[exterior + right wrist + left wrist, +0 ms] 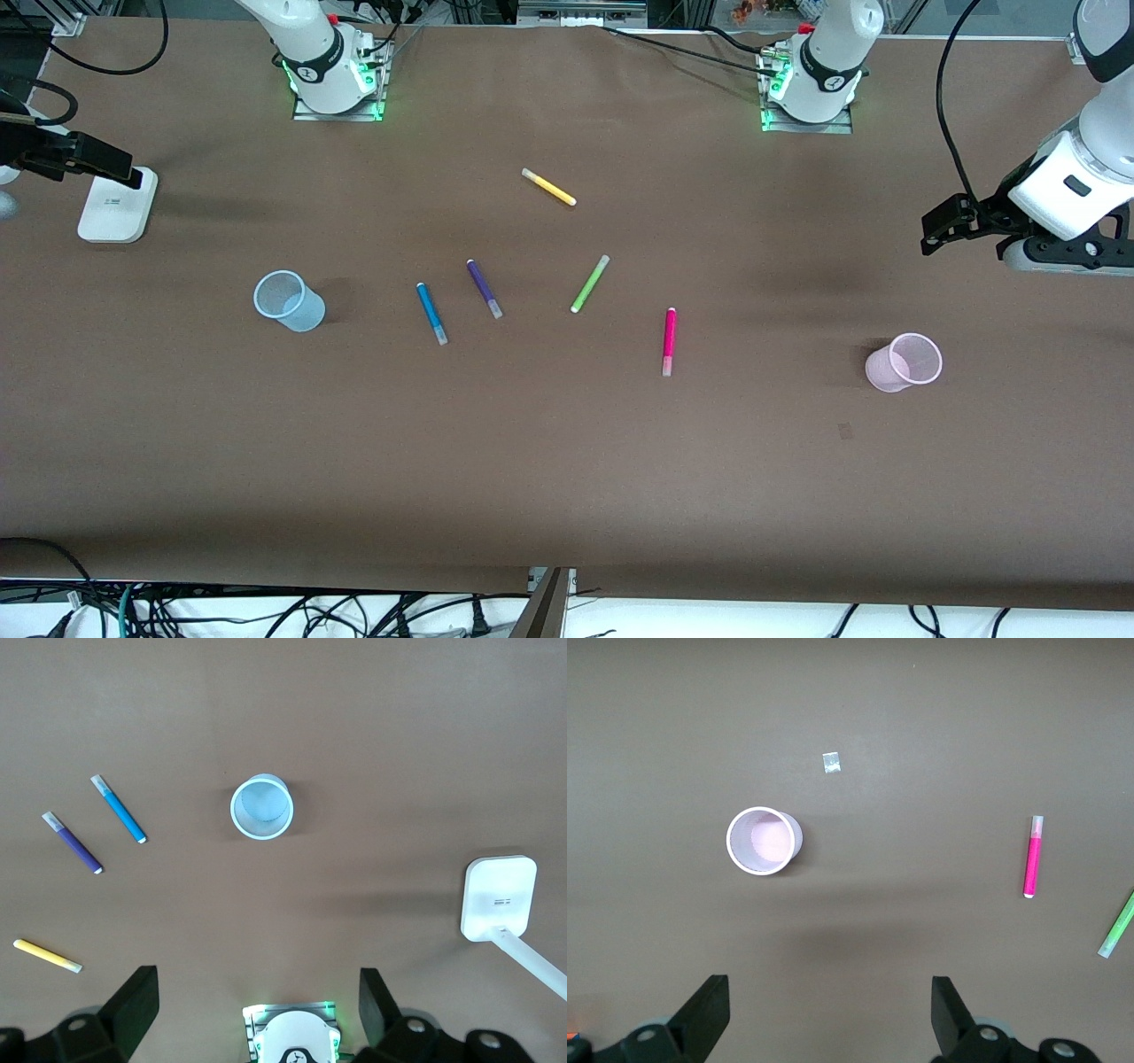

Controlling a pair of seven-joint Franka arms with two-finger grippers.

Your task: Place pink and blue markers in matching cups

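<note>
The blue marker (431, 313) lies flat beside the pale blue cup (290, 301), which stands upright toward the right arm's end. The pink marker (669, 341) lies flat mid-table. The pale pink cup (904, 362) stands upright toward the left arm's end. My left gripper (941, 229) is open and empty, up over bare cloth by the pink cup (764, 840); its wrist view also shows the pink marker (1032, 868). My right gripper (120, 170) is open and empty, up at the right arm's end; its wrist view shows the blue cup (262, 806) and the blue marker (118, 809).
A purple marker (485, 288) lies beside the blue one. A lime-green marker (590, 283) lies between the purple and pink ones. A yellow marker (549, 187) lies nearer the arm bases. A white flat stand (117, 206) sits under the right gripper. A small tape scrap (844, 431) lies near the pink cup.
</note>
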